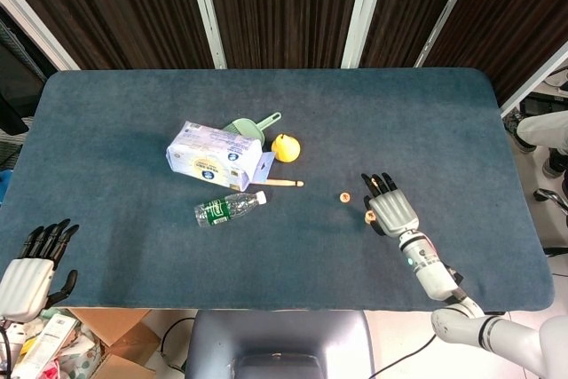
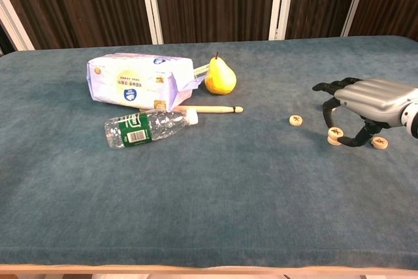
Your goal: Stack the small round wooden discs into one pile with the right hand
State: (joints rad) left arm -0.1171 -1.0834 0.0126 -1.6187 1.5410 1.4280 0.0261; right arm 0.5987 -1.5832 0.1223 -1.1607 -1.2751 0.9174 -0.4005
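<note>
Small round wooden discs lie right of centre on the blue table. One disc [image 2: 296,120] [image 1: 344,196] lies alone. My right hand [image 2: 366,99] [image 1: 390,209] arches over two stacked discs. A fingertip and the thumb close in on either side of them. A fourth disc [image 2: 379,142] lies just right of the thumb. The palm hides whatever lies under it in the head view. My left hand [image 1: 31,268] hangs open off the table's front left corner.
A purple tissue pack [image 2: 140,80], a yellow pear [image 2: 220,78], a wooden stick [image 2: 202,109] and a plastic bottle [image 2: 151,126] lie left of centre. In the head view a green scoop [image 1: 253,124] sits behind the pack. The table's right edge [image 1: 519,184] is well to the right of my right hand.
</note>
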